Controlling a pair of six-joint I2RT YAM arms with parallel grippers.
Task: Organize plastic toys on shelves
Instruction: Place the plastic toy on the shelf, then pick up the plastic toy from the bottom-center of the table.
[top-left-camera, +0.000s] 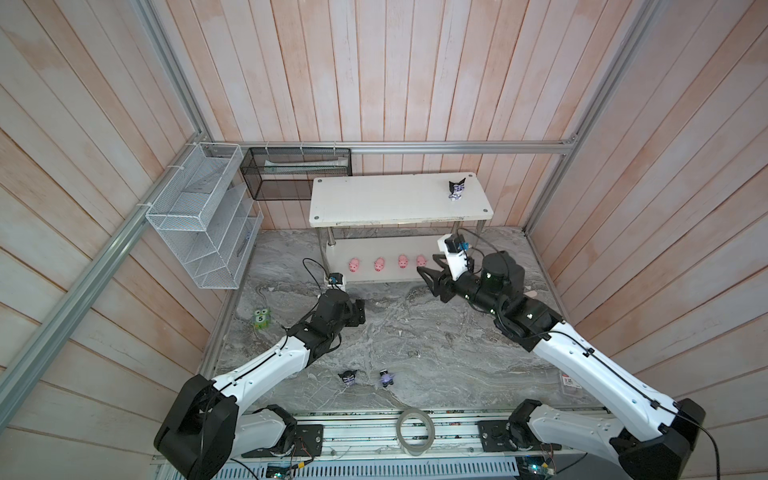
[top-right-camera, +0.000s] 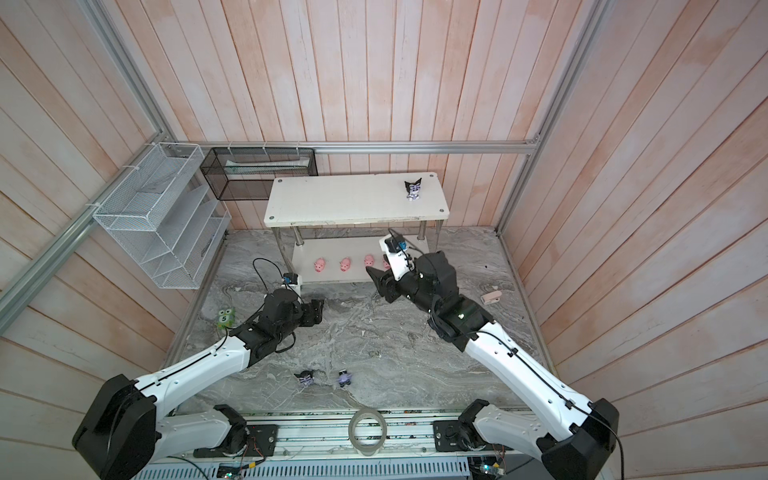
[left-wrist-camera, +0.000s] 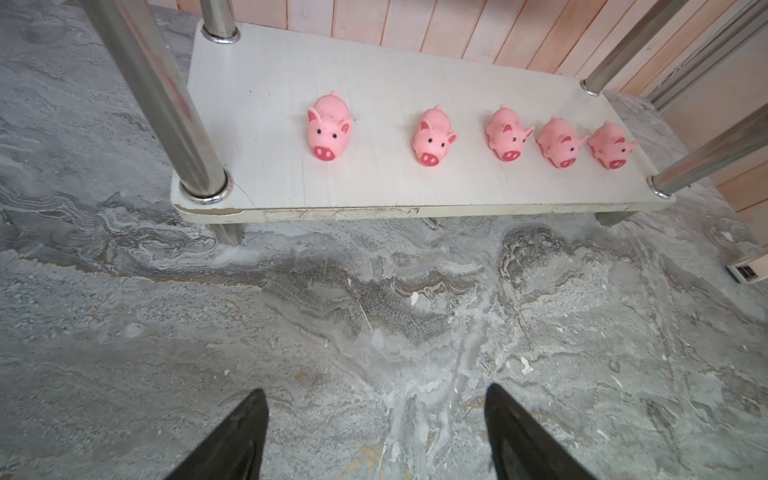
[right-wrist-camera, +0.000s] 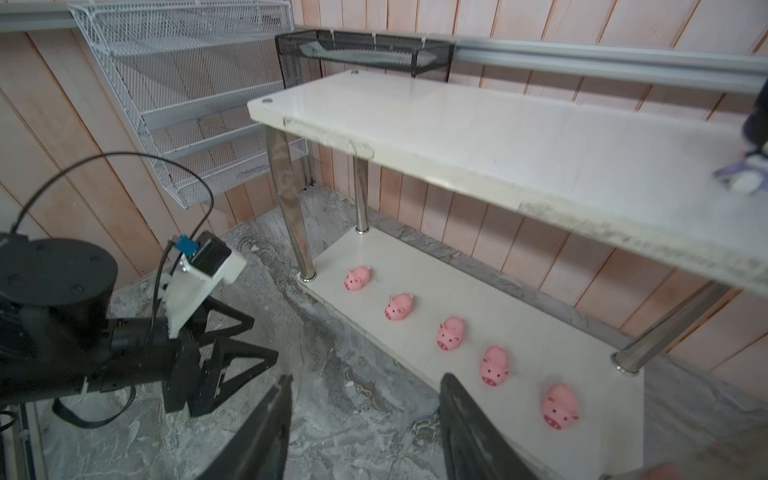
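Pigs (left-wrist-camera: 509, 133) (tiny, pink plastic) shelved; L/R jaws apart, empty. Nxt: grab black-purple figurines (top-left-camera: 348, 377) off grey tabletop (top-left-camera: 415, 332).

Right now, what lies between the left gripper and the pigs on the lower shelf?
Only bare marble tabletop and the lower shelf's front edge lie between the left gripper and the pigs; the left wrist view shows it.
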